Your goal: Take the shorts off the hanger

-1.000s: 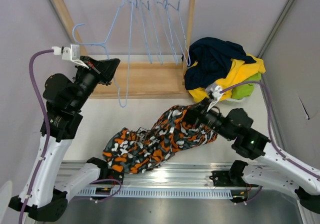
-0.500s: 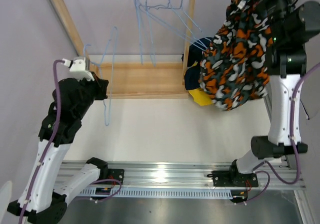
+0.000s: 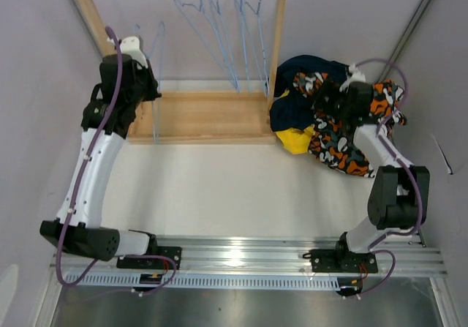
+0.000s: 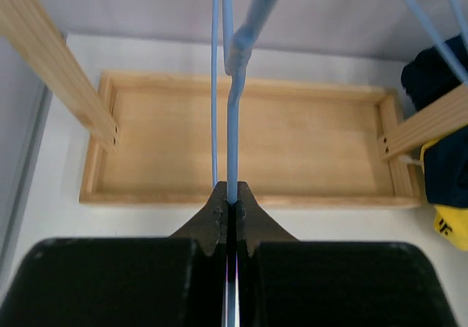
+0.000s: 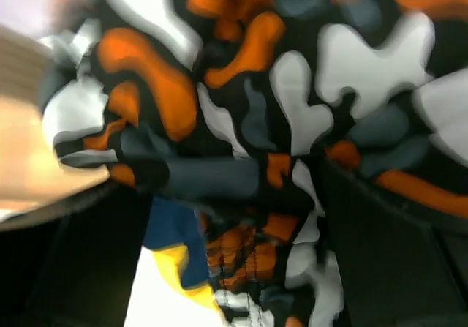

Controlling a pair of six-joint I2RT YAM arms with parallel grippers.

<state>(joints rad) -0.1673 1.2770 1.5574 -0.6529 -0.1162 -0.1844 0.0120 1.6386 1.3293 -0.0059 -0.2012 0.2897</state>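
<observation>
Loosely heaped camouflage shorts (image 3: 342, 150) run near-far; left fingers (image 4: 216, 219) pinch hanger (image 4: 232, 133); right fingers (image 3: 330, 93) unclear.

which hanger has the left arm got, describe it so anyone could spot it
Find the wooden rack at the back of the table. Most of the blue wire hangers cluster toward its right post, while the held hanger stands alone near the left post. It is the only one pinched in the left tool, which is closed on its thin blue wire.
</observation>
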